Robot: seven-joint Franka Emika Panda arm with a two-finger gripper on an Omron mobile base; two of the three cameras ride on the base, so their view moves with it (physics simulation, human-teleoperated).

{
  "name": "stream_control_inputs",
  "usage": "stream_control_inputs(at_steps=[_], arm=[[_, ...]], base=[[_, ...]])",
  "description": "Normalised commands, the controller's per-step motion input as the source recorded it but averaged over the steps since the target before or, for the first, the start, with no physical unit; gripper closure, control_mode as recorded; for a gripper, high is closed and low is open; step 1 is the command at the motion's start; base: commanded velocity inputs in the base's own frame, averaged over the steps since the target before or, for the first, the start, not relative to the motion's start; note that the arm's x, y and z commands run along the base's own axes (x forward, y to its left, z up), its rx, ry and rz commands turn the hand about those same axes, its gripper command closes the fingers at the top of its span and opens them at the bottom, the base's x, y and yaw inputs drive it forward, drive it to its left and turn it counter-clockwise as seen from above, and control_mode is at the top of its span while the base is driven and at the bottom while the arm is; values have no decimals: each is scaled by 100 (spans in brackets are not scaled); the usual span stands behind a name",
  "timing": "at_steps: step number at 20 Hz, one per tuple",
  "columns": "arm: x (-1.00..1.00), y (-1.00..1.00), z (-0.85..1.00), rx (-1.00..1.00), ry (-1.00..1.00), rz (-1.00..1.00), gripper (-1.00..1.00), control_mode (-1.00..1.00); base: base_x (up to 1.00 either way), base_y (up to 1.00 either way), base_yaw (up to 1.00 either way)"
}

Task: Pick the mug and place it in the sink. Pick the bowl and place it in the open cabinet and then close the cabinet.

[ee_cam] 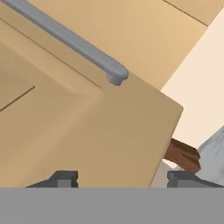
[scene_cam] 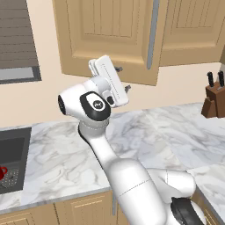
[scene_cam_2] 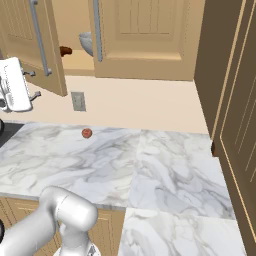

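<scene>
Light wood fills our view as the jaws [ee_cam: 117,178] hover at the open cabinet door [scene_cam: 112,39].

We see the two dark fingertips [ee_cam: 64,178] set well apart and grasping nothing, released, right up against the lower corner of the door, under the end of its silver bar handle [ee_cam: 74,41]. From the right, the bowl [scene_cam_2: 86,43] sits on the wooden shelf inside the cabinet [scene_cam_2: 145,37], showing in the gap between the doors, with a small brown object [scene_cam_2: 65,50] to its left. From the left, the red mug [scene_cam: 2,172] rests in the black sink [scene_cam: 13,151] at the far left. On the marble desk [scene_cam_2: 150,165] lies a small reddish ball [scene_cam_2: 87,133] near the wall, and a knife block [scene_cam: 214,101] stands far right.
</scene>
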Motion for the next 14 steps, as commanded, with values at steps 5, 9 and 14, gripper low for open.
stream_control_inputs(at_steps=[5,9,14], arm=[[59,-45,-8,1,0,2,-100,-100],[78,-5,-50,11,6,4,-100,-100],[88,12,-38,16,5,9,-100,-100]], base=[[0,0,0],[0,0,0],[0,0,0]])
